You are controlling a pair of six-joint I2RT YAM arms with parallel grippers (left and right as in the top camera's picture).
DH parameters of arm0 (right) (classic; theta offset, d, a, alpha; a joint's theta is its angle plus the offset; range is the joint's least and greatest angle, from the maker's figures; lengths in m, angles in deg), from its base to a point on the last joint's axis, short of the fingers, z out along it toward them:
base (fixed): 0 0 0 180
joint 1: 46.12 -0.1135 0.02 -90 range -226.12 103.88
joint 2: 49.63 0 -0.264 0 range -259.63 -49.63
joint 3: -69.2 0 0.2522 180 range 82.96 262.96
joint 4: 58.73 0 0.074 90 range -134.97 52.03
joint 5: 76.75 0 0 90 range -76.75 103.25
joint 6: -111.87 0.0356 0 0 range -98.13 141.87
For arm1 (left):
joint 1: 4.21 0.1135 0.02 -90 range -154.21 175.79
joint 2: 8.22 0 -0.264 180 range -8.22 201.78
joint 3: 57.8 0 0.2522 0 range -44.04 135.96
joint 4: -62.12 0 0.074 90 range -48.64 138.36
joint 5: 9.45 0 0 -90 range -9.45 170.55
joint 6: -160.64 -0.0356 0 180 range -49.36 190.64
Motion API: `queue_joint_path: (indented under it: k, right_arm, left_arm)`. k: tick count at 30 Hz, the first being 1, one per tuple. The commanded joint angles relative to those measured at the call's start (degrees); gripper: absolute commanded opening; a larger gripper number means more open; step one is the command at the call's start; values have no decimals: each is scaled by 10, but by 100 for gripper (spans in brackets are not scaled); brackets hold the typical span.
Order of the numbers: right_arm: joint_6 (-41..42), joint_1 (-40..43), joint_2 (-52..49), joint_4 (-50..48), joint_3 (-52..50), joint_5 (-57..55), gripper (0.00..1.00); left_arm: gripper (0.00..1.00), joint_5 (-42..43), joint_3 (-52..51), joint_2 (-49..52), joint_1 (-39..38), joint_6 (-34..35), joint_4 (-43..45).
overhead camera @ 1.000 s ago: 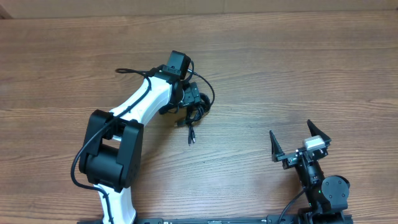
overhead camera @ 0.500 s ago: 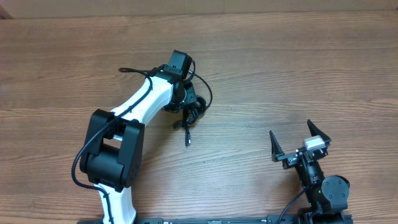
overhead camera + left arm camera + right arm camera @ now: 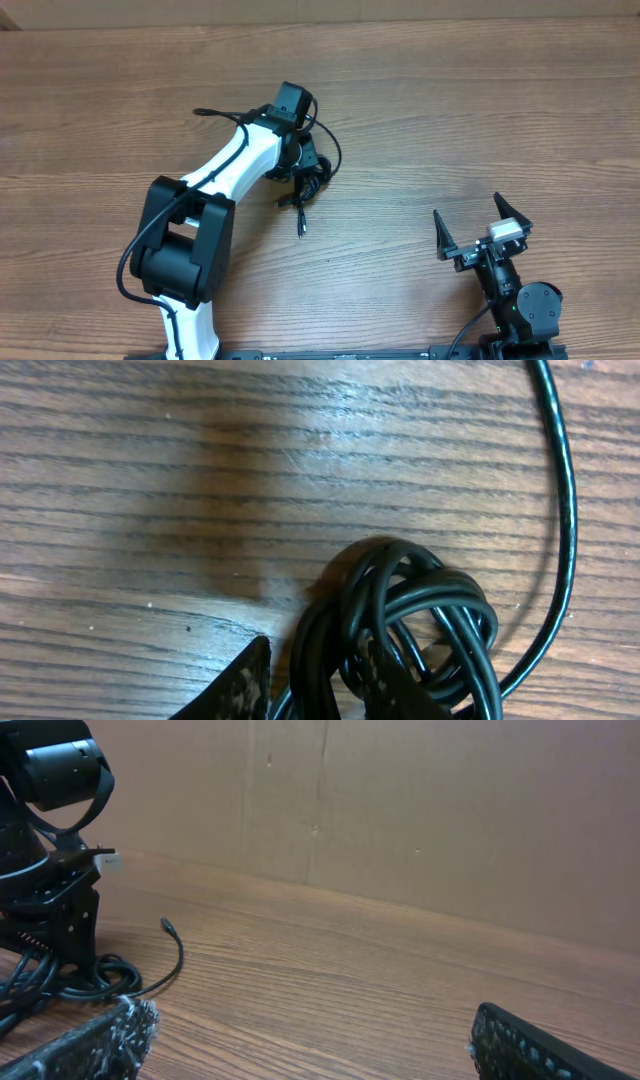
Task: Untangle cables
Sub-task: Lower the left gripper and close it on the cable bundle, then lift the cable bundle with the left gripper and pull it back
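Observation:
The cables (image 3: 316, 176) lie as a knotted black bundle left of the table's middle, with one strand trailing toward me to a plug end (image 3: 300, 231). My left gripper (image 3: 304, 164) is down on the bundle. In the left wrist view its fingers (image 3: 243, 682) are closing on a few strands at the left side of the cables (image 3: 430, 615), and one loose strand (image 3: 562, 510) curves away on the right. My right gripper (image 3: 482, 233) stands open near the front right, far from the cables, with nothing between its fingertips (image 3: 310, 1042). Its camera sees the cables (image 3: 55, 982) at far left.
The wooden table (image 3: 480, 110) runs wide on all sides of the bundle. A cardboard wall (image 3: 400, 810) closes the back. The left arm's own thick black wire (image 3: 214, 113) loops out beside its white link.
My left gripper is closing on the cable bundle and has shifted slightly. The trailing strand with the plug has been drawn a little to the left. The right arm is still.

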Motion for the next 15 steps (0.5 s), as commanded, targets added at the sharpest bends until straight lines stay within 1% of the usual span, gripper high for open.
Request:
queue_joint_path:
  k: [1, 2, 4, 6, 9, 15]
  right_arm:
    - [-3, -4, 5, -3, -6, 0, 100]
    - [-3, -4, 5, -3, -6, 0, 100]
    - [-3, -4, 5, -3, -6, 0, 100]
    - [-3, -4, 5, -3, -6, 0, 100]
    - [-3, -4, 5, -3, -6, 0, 100]
    - [-3, -4, 5, -3, -6, 0, 100]
  left_arm:
    - [29, -10, -16, 32, -20, -9, -4]
    - [29, -11, -16, 34, -23, -9, -2]
    - [24, -14, -16, 38, -28, -9, 0]
    - [17, -15, -16, 43, -32, -9, 3]
    - [4, -14, -16, 56, -32, -4, 5]
    - [4, -15, -16, 60, -32, 0, 5]
